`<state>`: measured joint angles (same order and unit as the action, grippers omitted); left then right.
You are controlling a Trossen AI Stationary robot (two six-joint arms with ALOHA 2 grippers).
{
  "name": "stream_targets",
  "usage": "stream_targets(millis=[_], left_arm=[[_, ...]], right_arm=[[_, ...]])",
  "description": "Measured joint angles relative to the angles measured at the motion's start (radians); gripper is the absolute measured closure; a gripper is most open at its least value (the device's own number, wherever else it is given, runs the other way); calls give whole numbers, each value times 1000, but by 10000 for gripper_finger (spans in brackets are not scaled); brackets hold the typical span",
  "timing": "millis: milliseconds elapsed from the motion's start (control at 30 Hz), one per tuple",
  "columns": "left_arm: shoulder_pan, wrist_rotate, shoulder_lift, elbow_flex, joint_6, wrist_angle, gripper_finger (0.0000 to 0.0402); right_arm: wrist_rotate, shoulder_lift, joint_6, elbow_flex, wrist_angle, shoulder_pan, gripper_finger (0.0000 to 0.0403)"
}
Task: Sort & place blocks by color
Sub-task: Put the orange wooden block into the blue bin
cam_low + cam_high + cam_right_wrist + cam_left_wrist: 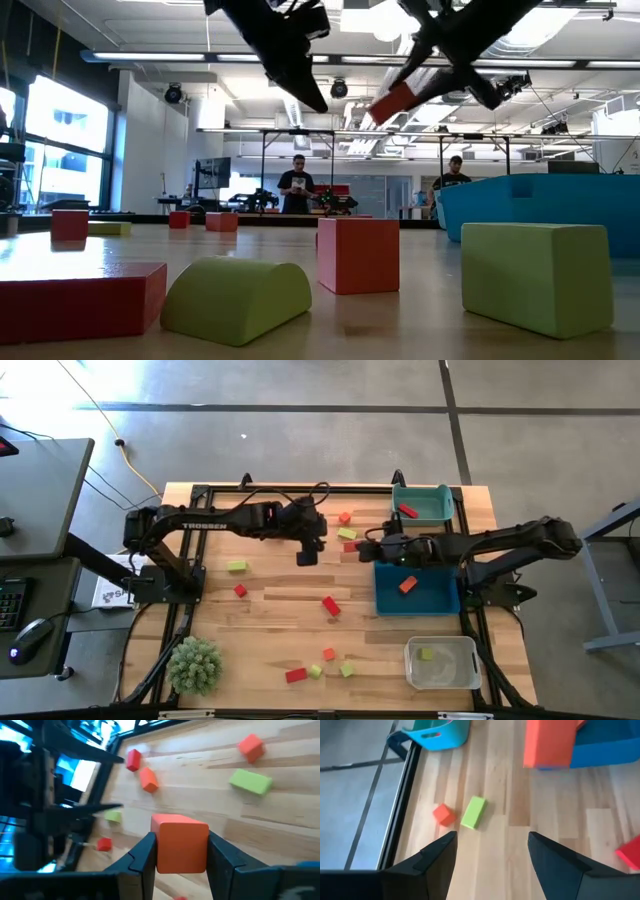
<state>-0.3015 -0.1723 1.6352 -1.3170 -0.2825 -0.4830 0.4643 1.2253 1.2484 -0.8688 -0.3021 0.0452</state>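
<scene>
- Right gripper point(181, 851) hangs just beside the blue bin point(432, 598), near its far left corner, fingers pinching an orange block point(180, 842) by two opposite sides.
- Orange block stands clear of the surface point(270, 620); in the right wrist view its long axis runs along the fingers, one end poking out past the tips.
- Left gripper point(491, 851) hovers above the middle of the surface, fingers spread apart with nothing between them.
- Green bar point(473, 812) lies flat on the surface ahead of the left gripper, near the far edge, beside a small orange cube point(443, 814), the two not quite touching.
- Teal bin point(422, 506) holds a red block point(408, 512); the blue bin holds an orange one point(407, 584); the clear bin point(441, 663) holds a green one point(426, 654).
- Other red and green blocks lie scattered over the surface.
</scene>
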Motion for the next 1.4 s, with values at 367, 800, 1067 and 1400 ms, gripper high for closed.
stream_targets(millis=[367,800,1067,1400], left_arm=[[-93,0,0,0,67,0,171],[-163,2,0,0,153,0,171],[-189,2,0,0,172,1,172],[-191,3,0,0,178,-1,171]], right_arm=[[2,-178,9,0,-410,0,293],[-279,-150,1,0,-704,-21,293],[-412,-65,-51,0,-691,-21,293],[-633,25,-124,0,-617,-21,293]])
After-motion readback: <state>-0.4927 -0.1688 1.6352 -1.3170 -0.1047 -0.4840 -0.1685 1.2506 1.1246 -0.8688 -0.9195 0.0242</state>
